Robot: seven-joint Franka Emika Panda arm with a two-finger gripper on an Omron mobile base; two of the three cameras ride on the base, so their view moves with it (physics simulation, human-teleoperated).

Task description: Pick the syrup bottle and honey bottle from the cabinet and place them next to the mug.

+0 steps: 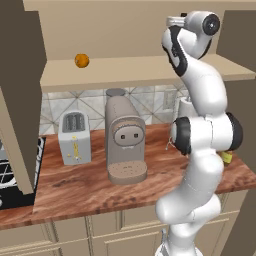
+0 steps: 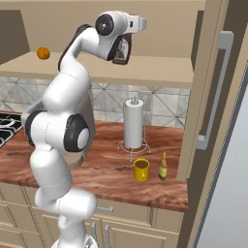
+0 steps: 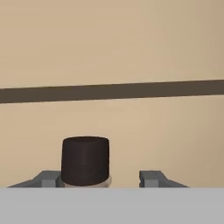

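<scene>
While up inside the beige wooden cabinet (image 2: 160,72), end effector (image 3: 101,178) spread around tall dark syrup bottle's black cap (image 3: 85,160), label unreadable.

One orange (image 1: 82,60), one toaster (image 1: 74,137), one coffee machine (image 1: 125,142), one paper towel roll (image 2: 133,125), one mug (image 2: 141,170), two bottles: honey bottle (image 2: 163,167), syrup bottle (image 3: 85,160).

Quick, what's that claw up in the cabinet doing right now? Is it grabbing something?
Gripper: jaws partly spread around the syrup bottle, black cap between the fingertips; whether it is actually gripped cannot be told.
</scene>
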